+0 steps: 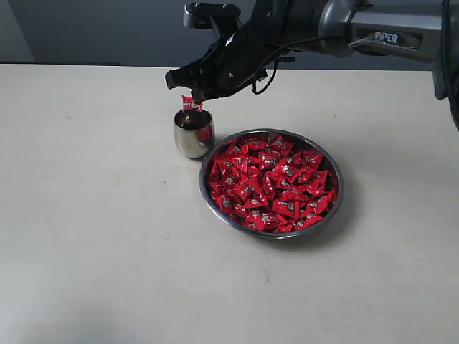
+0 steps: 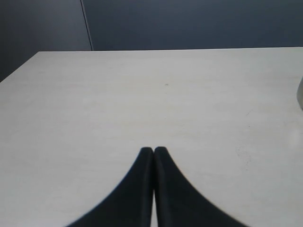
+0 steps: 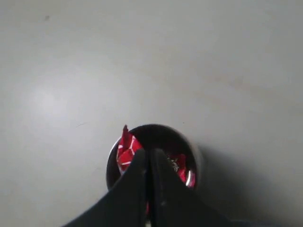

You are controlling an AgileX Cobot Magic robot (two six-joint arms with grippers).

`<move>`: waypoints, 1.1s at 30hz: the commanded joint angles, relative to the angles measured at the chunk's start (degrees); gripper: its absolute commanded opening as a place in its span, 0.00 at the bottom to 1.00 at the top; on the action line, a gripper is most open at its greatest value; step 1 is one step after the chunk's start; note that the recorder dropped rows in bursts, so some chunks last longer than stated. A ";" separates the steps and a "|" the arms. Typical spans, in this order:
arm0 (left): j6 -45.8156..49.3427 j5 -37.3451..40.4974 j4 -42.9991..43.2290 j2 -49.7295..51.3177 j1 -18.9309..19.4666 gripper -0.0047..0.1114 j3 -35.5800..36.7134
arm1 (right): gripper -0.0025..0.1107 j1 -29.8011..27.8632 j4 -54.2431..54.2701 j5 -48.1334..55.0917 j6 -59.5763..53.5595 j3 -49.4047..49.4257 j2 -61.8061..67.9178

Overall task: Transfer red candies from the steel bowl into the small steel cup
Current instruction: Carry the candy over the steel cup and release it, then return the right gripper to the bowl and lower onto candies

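The wide steel bowl (image 1: 310, 141) sits right of centre, heaped with red candies (image 1: 272, 183). Just to its upper left stands the small steel cup (image 1: 193, 136). My right gripper (image 1: 195, 95) hangs directly over the cup's mouth, shut on one red candy (image 1: 191, 104) that dangles just above the rim. In the right wrist view the gripper (image 3: 149, 153) pinches that candy (image 3: 127, 149) over the cup (image 3: 154, 132), and another red candy (image 3: 182, 171) lies inside. My left gripper (image 2: 154, 150) is shut and empty over bare table; it does not show in the exterior view.
The pale table (image 1: 100, 236) stretches wide to the left and front of the cup and bowl. A dark wall (image 1: 86, 29) runs behind the table's far edge. A pale curved sliver (image 2: 300, 94) shows at one border of the left wrist view.
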 commanded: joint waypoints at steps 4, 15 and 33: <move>-0.08 -0.58 -0.35 -0.27 -0.27 0.04 0.26 | 0.02 0.11 -1.76 -0.23 -0.42 -0.55 0.93; -0.08 -0.58 -0.35 -0.27 -0.27 0.04 0.26 | 0.34 0.11 -1.76 -1.03 -0.42 -0.55 1.03; -0.08 -0.58 -0.35 -0.27 -0.27 0.04 0.26 | 0.01 -2.81 -8.60 -14.46 6.13 19.88 -16.57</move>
